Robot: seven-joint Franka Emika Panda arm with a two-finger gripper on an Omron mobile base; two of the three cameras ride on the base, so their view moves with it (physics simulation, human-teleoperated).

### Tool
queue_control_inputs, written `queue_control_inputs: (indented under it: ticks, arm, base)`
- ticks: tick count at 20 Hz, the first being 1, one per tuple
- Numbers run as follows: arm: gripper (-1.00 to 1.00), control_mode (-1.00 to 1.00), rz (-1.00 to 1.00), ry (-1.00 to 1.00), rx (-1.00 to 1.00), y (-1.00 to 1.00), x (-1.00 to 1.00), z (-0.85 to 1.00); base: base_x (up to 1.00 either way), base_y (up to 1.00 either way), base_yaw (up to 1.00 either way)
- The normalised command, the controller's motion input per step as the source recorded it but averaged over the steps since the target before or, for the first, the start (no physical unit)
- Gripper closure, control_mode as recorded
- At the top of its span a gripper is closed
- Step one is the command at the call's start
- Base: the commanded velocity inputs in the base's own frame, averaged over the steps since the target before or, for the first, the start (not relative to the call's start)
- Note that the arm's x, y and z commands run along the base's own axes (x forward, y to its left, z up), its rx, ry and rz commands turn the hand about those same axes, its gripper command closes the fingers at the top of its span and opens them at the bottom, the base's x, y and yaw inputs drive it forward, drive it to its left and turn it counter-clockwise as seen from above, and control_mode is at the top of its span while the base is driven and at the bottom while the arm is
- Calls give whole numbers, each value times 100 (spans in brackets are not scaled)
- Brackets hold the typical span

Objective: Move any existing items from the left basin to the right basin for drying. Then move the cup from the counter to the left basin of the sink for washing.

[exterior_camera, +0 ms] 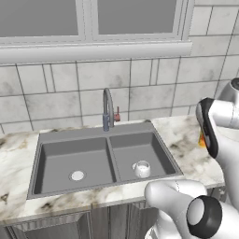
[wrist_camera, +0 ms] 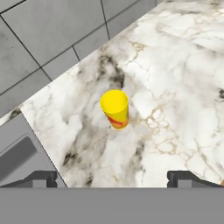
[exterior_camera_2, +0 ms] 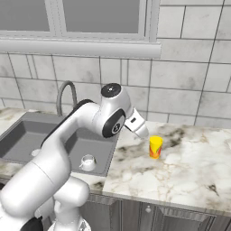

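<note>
The gripper (wrist_camera: 112, 177) is held wide open and empty above the counter (wrist_camera: 175, 78), its two dark fingertips (wrist_camera: 41, 178) spread apart at the bottom of the hand view. The cup (wrist_camera: 115, 108), yellow with a red-orange band, is framed between them toward 12 o'clock, upright and untouched; the spread jaws and this centring suggest an approach for a grasp is being lined up.

In the right base view the hand is seen just beside the cup (exterior_camera_2: 155, 147), at about its 10 o'clock and a little above it. Bare marble is seen on every side of the cup, so open room for a descent is judged to be ample. The tiled wall (wrist_camera: 39, 39) runs behind it toward 11 o'clock, and the sink (exterior_camera: 105, 161) edge lies toward 8 o'clock in the hand view.

The white mug (exterior_camera: 141, 169) is found sitting upright in the right basin (exterior_camera: 140, 156), near the drain, which reads as the drying step already done. The left basin (exterior_camera: 74, 163) is shown bare except for its silver drain (exterior_camera: 77, 175), leaving room for the cup. The faucet (exterior_camera: 108, 109) stands at the divider's far end and may need to be skirted on the way across.
</note>
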Motion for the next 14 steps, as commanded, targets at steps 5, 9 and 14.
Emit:
queue_control_inputs:
  ticks: [5, 9, 14]
  arm:
    - [-100, -100, 0, 0, 0, -20, 11, -2]
    - [-100, -100, 1, 0, 0, -12, 25, -10]
    - [-100, -100, 3, 0, 0, -7, 29, -13]
  base:
    - [0, 0, 0]
    - [0, 0, 0]
    - [0, 0, 0]
